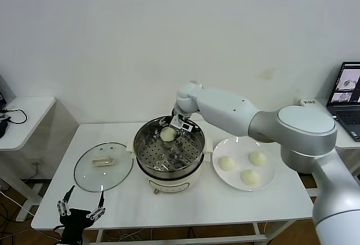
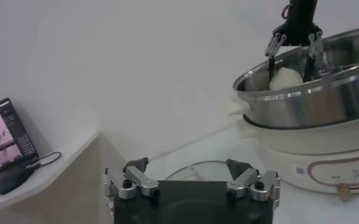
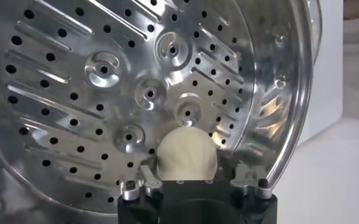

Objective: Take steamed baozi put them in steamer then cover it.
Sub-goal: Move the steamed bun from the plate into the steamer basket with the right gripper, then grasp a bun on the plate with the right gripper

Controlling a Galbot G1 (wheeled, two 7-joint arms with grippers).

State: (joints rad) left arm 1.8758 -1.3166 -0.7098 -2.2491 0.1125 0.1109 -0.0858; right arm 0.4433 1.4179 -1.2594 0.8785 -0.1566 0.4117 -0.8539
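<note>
head view: right gripper (image 1: 170, 130) spread around a bun (image 1: 167, 134) in the steamer (image 1: 169, 150); three buns wait on the plate (image 1: 244, 164), lid (image 1: 103, 166) left. left wrist view: left gripper (image 2: 191, 180) apart, idle. right wrist view: bun on tray (image 3: 106, 85).

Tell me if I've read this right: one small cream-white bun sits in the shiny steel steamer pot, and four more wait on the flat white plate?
Not quite: the flat white plate holds three small cream-white buns, not four, as the head view shows. The rest stands: one bun sits in the shiny steel steamer pot, between the right gripper's open fingers.
</note>
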